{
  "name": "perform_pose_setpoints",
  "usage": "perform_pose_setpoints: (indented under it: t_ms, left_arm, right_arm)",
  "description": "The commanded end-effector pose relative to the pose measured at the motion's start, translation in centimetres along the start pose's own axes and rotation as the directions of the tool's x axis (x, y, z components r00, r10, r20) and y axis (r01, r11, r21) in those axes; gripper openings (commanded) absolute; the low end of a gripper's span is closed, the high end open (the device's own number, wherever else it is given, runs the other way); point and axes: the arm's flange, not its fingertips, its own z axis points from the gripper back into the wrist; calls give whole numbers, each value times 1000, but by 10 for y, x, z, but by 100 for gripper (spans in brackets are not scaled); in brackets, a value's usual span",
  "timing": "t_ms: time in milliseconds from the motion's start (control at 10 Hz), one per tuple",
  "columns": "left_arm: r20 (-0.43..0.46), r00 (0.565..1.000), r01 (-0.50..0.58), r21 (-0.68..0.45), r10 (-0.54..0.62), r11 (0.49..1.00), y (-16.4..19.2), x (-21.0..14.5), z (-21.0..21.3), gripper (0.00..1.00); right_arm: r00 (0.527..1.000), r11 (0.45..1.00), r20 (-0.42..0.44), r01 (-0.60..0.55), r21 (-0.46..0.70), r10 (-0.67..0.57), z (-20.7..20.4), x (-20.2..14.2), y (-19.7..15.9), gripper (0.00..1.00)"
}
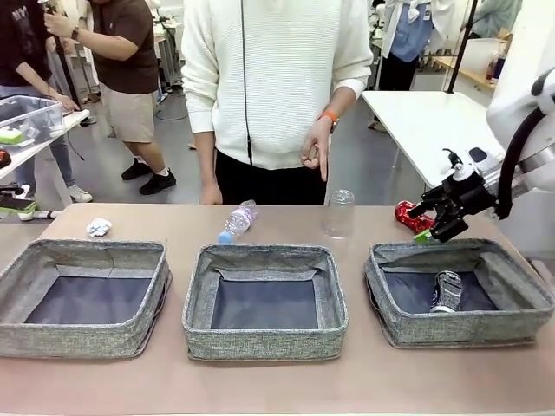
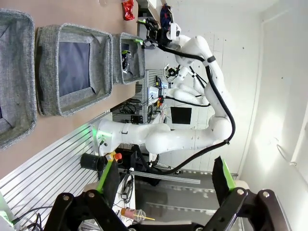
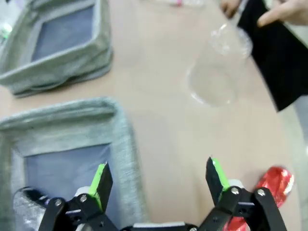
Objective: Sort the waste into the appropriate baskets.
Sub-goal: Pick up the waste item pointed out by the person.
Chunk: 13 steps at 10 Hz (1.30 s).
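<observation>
Three grey baskets stand in a row near the table's front: left [image 1: 87, 250], middle [image 1: 264, 254] and right [image 1: 486, 251]. A crushed silver can [image 1: 447, 291] lies in the right basket. Behind the baskets lie a white paper ball [image 1: 99, 227], a clear bottle [image 1: 237, 221] on its side, an upright clear cup [image 1: 339, 213] and a red can [image 1: 409, 214]. My right gripper [image 1: 438, 227] hangs open above the right basket's far rim, just beside the red can. Its wrist view has the open right gripper [image 3: 158, 171], the red can [image 3: 275, 183] and the cup [image 3: 219, 72]. My left gripper [image 2: 164, 168] is open, held away from the table.
A person in a white sweater stands at the far edge, one hand [image 1: 314, 152] above the cup. A second table [image 1: 434, 121] stands behind on the right. Bare tabletop [image 1: 277, 381] runs in front of the baskets.
</observation>
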Motion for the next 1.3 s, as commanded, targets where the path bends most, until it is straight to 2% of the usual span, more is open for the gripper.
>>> perform_pose_setpoints:
  t_ms: [0,200,300,400,700,800,1200]
  left_arm:
    - [2,1000,21,-18,-21,1000,-1,1,1,100]
    - [2,1000,21,-18,-21,1000,-1,1,1,100]
    - [2,1000,21,-18,-21,1000,-1,1,1,100]
    - [2,1000,21,-18,-21,1000,-1,1,1,100]
    - [2,1000,21,-18,-21,1000,-1,1,1,100]
    - [2,1000,21,-18,-21,1000,-1,1,1,100]
    - [2,1000,21,-18,-21,1000,-1,1,1,100]
  right_arm:
    - [987,998,153,-39,-56,47,-17,-1,-33,100]
    - [966,997,252,61,-40,-50,-21,6,-49,100]
    - [961,993,254,120,-22,-110,-26,6,-56,100]
    - [964,992,235,125,3,-122,-37,3,-65,100]
    - [949,993,293,110,34,-115,-75,-4,-92,100]
    - [954,993,276,117,14,-117,-90,-2,-98,100]
    - [923,981,334,167,95,-189,-130,12,-114,100]
